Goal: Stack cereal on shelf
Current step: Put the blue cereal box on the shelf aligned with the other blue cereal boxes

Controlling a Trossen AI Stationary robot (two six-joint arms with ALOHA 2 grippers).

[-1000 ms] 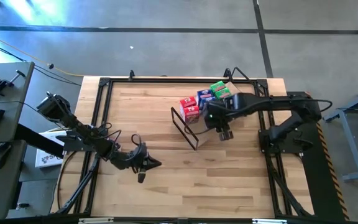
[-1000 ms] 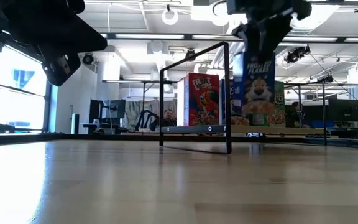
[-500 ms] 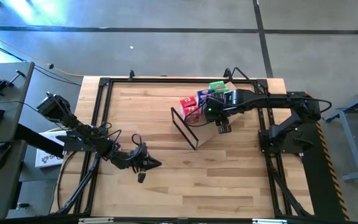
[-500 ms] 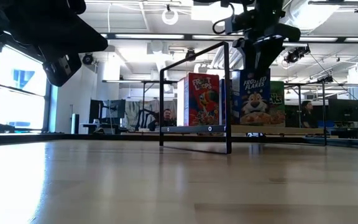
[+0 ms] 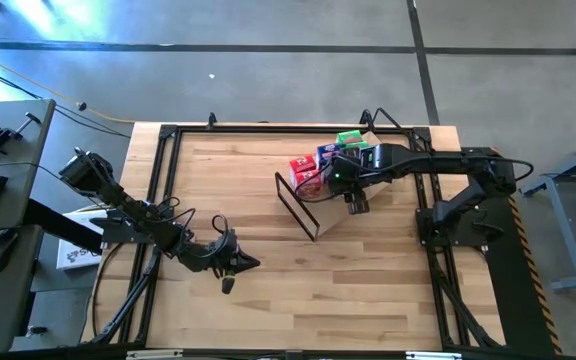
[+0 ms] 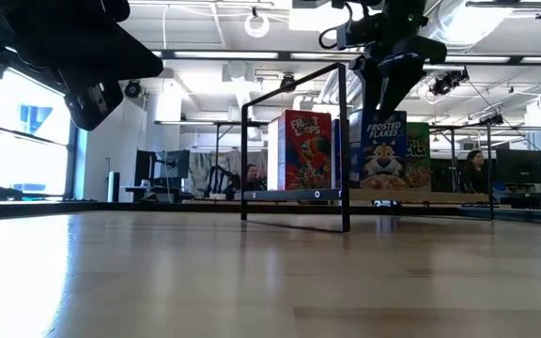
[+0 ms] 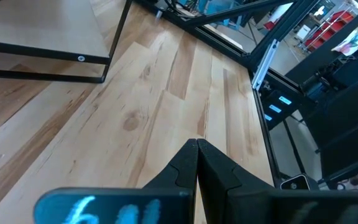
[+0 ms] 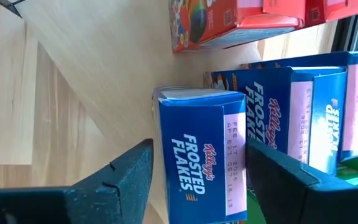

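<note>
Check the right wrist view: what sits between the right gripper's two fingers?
A blue Frosted Flakes box stands between the open fingers of the right gripper, with slight gaps either side.

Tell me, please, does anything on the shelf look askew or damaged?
Nothing stands out. The blue box stands upright on the shelf between the right hand's open fingers, beside the red box, with no visible dents.

blue cereal box [image 8: 201, 152] lowered onto shelf [image 5: 330, 214], right gripper [image 8: 197, 163] jaws opening
</note>
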